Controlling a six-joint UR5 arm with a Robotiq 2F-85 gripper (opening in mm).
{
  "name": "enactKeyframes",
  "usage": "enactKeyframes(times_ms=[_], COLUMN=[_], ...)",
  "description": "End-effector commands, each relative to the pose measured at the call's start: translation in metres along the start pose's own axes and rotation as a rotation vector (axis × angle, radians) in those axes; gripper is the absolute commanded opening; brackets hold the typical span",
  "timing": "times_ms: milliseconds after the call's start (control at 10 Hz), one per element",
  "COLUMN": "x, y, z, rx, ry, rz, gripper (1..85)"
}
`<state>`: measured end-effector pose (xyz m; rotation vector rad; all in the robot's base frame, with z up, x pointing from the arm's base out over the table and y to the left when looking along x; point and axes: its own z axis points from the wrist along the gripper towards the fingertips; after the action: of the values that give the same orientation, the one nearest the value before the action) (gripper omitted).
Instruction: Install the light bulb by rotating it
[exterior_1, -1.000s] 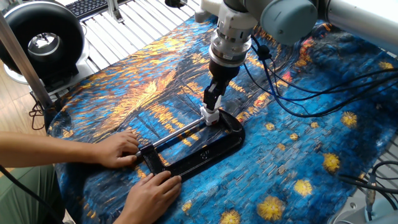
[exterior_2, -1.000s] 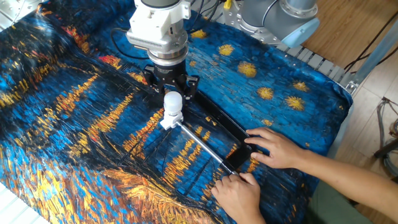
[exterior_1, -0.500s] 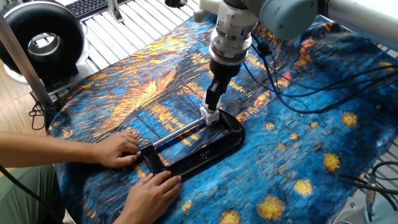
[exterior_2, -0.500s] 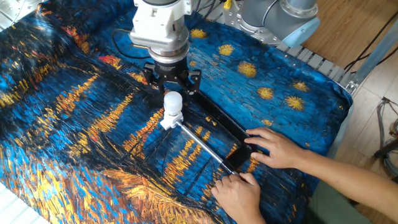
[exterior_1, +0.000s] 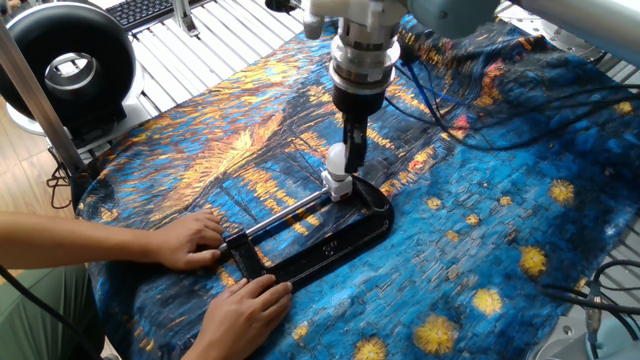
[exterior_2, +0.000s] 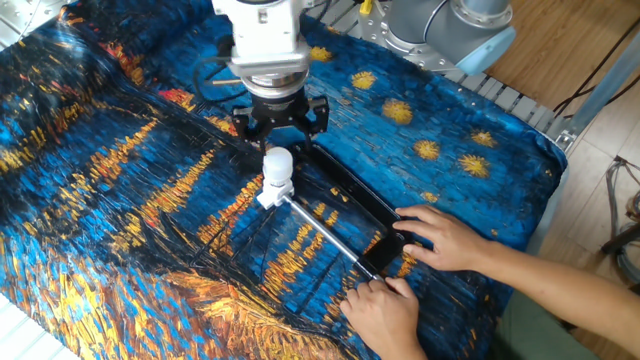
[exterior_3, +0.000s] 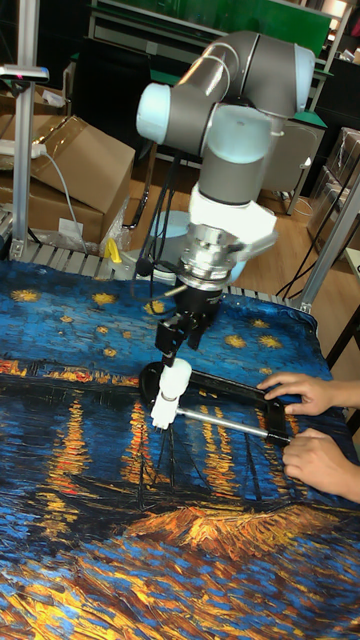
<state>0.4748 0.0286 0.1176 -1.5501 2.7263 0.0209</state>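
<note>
Light bulb (exterior_2: 277, 164): small, round, frosted white, upright on its white socket block (exterior_2: 270, 192); intact. Gripper (exterior_2: 280, 124) just beside the bulb, released; fingers spread, clear of the glass.

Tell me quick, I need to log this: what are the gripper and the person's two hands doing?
Gripper: open, beside the light bulb, holding nothing.
Both hands: pressing down the black clamp.
</note>
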Motion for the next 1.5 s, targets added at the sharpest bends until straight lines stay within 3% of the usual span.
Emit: enactKeyframes(times_ms=[0,100,400,500,900,1100,1400], x=[-0.009,-0.010,-0.030,-0.031,-0.026,-0.024,-0.024], y=[-0.021,-0.026,-0.025,-0.024,-0.020,-0.011,-0.018], z=[-0.006,-0.006,-0.005,-0.004,0.003,0.004,0.002], rx=[0.080,0.101,0.130,0.134,0.117,0.079,0.099], ry=[0.014,0.014,-0.050,-0.050,-0.057,-0.061,-0.056], rz=[-0.373,-0.418,-0.508,-0.517,-0.538,-0.508,-0.497], gripper=[62.3,62.7,63.0,63.0,63.0,62.7,62.0])
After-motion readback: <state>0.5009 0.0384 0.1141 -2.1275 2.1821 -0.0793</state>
